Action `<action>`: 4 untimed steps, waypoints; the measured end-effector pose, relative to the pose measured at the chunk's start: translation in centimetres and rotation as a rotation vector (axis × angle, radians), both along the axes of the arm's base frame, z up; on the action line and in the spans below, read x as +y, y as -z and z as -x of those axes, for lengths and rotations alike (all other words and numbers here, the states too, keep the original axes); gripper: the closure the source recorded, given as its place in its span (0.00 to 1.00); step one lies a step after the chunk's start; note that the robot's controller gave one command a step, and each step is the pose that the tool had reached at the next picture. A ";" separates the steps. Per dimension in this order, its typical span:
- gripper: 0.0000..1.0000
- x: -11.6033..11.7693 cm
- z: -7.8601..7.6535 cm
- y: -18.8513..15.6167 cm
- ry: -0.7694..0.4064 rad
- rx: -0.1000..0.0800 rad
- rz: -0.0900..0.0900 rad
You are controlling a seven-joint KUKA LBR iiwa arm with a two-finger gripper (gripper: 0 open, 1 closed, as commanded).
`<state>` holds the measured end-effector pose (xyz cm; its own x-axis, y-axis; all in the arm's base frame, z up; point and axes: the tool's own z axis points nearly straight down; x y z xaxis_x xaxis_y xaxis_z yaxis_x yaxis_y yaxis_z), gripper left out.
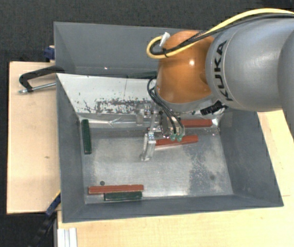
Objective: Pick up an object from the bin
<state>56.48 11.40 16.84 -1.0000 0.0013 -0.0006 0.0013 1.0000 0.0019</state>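
In the bin (68, 158), a green bar (86, 136) lies left, a red bar (182, 140) centre.

Grey bin (244, 153). Left green stick (86, 136); front red stick (116, 189) touching front green stick (122, 196). Centre red stick (180, 141), rear red stick (197, 122)

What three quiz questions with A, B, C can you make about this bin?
1. Where is the lone green bar? A by the left wall; B by the right wall; C in the centre.
2. What colour is the middle bar beside the pincer? A blue; B red; C yellow.
3. How do the front red bar and front green bar lie? A crossed; B far apart; C side by side.
Answers: A, it lies along the left wall; B, it looks red; C, they lie parallel and touching.
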 end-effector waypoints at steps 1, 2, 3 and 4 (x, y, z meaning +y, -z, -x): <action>0.00 0.0 0.0 0.0 0.000 0.000 0.000; 0.00 -5.1 -1.5 4.8 0.051 -0.006 -0.002; 0.00 -6.7 -1.7 8.4 0.166 0.002 0.005; 1.00 -13.2 -3.3 9.7 0.000 -0.005 0.001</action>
